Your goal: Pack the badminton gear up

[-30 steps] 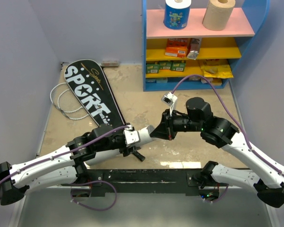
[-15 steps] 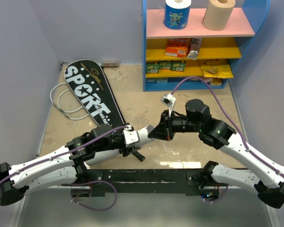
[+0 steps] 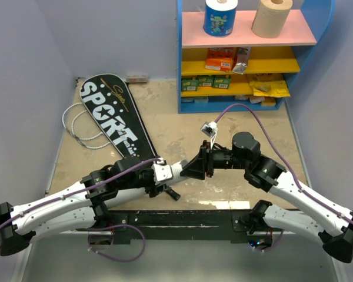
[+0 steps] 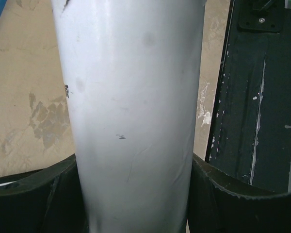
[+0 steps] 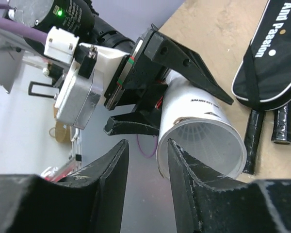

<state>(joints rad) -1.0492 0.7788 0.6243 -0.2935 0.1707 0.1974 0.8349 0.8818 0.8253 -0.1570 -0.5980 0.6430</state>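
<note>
Hidden or cut off:
- long white tube fills the left wrist view, both ends out of frame.
- In the top view most of the tube runs under the left arm. A short white stretch shows past the left gripper, a longer one below the left arm.
- rackets: the heads are hidden inside the black "SPORT" cover. From above, the handle ends go under the left arm. The right wrist view shows two black handles past the cover's narrow end.
- Inside the tube's open mouth is a white ribbed shape, probably a shuttlecock. Can't tell for sure.

Tools:
- left gripper is clamped on the tube, one black finger against each side. Tube is held above the middle of the bench's near edge, mouth toward the right arm.
- right gripper sits at the tube mouth, fingers parted by a narrow gap with nothing between them. One finger overlaps the rim. Contact unclear.

Cover lies diagonally from the far-left corner toward the bench middle.
</note>
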